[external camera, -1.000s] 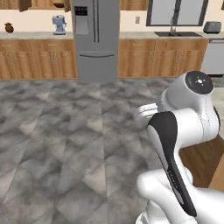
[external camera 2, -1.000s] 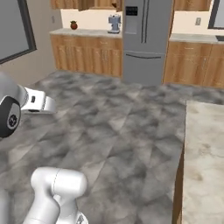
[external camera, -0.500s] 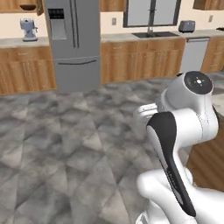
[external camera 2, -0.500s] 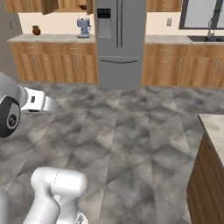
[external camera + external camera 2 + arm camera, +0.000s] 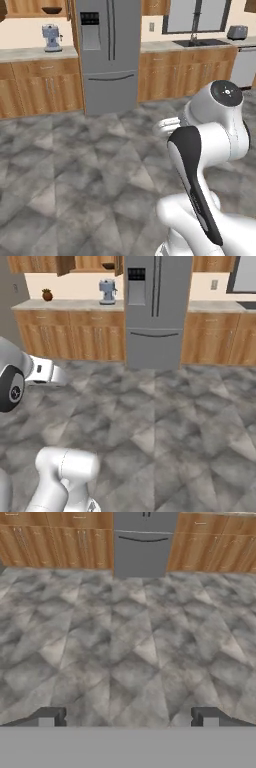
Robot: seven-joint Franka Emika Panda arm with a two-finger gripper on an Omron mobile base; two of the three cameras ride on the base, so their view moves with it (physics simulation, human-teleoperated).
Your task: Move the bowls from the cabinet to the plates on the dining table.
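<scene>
The fingers (image 5: 128, 717) stand spread wide with nothing between them, above grey marbled floor (image 5: 125, 637). Beyond stands a steel fridge (image 5: 106, 55). Left of it, a dark brown bowl (image 5: 52, 10) sits in the open wall cabinet (image 5: 65, 263), above the counter (image 5: 30, 53) with a coffee machine (image 5: 51, 38).
</scene>
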